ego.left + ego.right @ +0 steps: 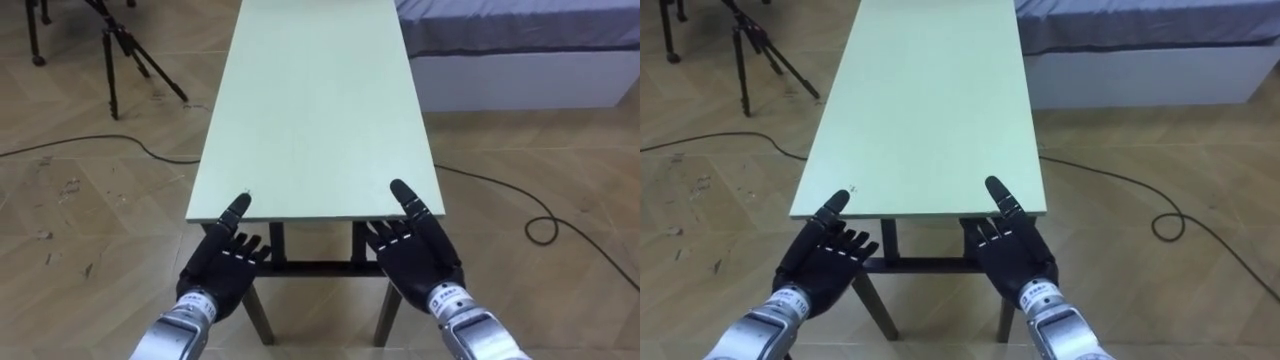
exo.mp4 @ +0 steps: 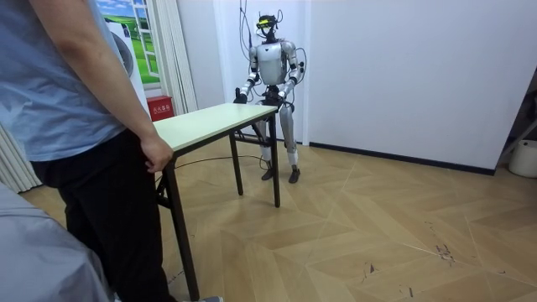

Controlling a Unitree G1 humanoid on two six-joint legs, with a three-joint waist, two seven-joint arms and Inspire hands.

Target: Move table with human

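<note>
- The bench [image 1: 310, 100], a long one with a pale green top and dark folding legs, stands on the wood floor [image 1: 90, 230] between the robot and a person [image 2: 75, 101].
- The robot stands upright at 1 short end, facing along the bench, with both arms stretched forward to the near edge.
- The left robot hand [image 1: 225, 265] is at the near left corner, palm up and just below the edge. It is released, with the fingers loosely extended and the thumb tip touching the top at the corner.
- The right robot hand [image 1: 415, 255] is at the near right corner in the same pose: palm up, released, with the thumb lying against the edge of the top.
- Neither robot hand has its fingers wrapped round the top.
- In the room view, the person stands at the far end, and the person's hand [image 2: 157, 153] is curled over that end's corner.
- A bed [image 1: 520, 50] with a grey cover lies just beside the bench on the robot's right.
- A black tripod [image 1: 125, 45] stands on the robot's left.
- A dark cable [image 1: 90, 140] runs across the floor under the bench.
</note>
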